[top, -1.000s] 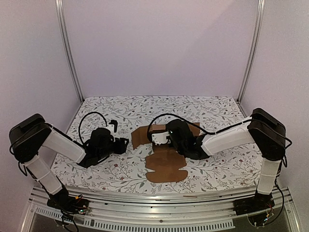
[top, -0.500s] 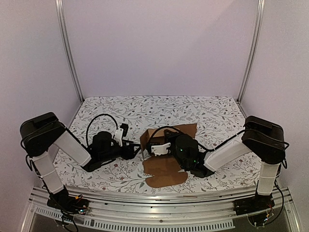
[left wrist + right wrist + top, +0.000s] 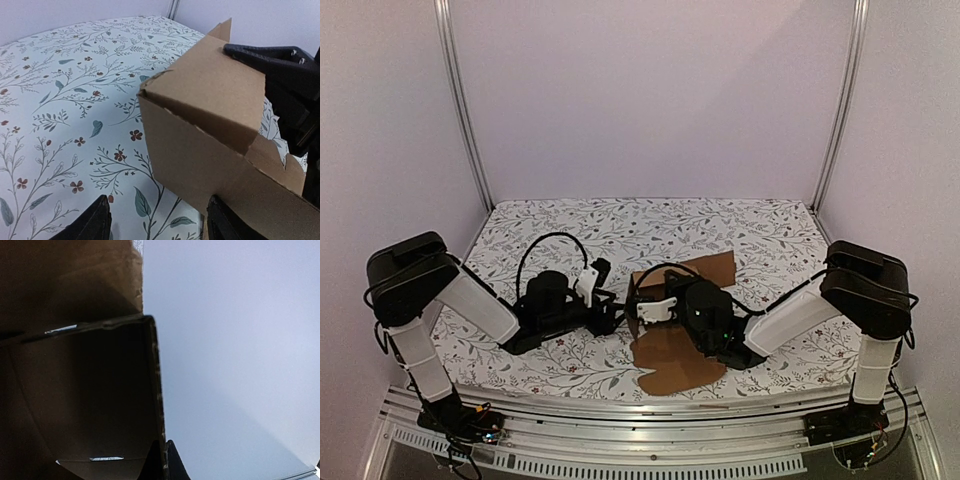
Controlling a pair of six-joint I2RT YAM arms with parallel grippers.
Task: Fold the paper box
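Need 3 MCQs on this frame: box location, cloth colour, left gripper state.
1. The plain brown cardboard paper box lies: A) far-left corner; B) mid-table, near half; C) on the metal rail.
2. The table cloth is: A) plain black; B) white with leafy floral print; C) red checked.
3. The left gripper is: A) open; B) shut on the box; C) shut on the cloth.
Key: 1B, as the top view shows; 2B, the print covers the table; 3A, it is spread wide in its wrist view.
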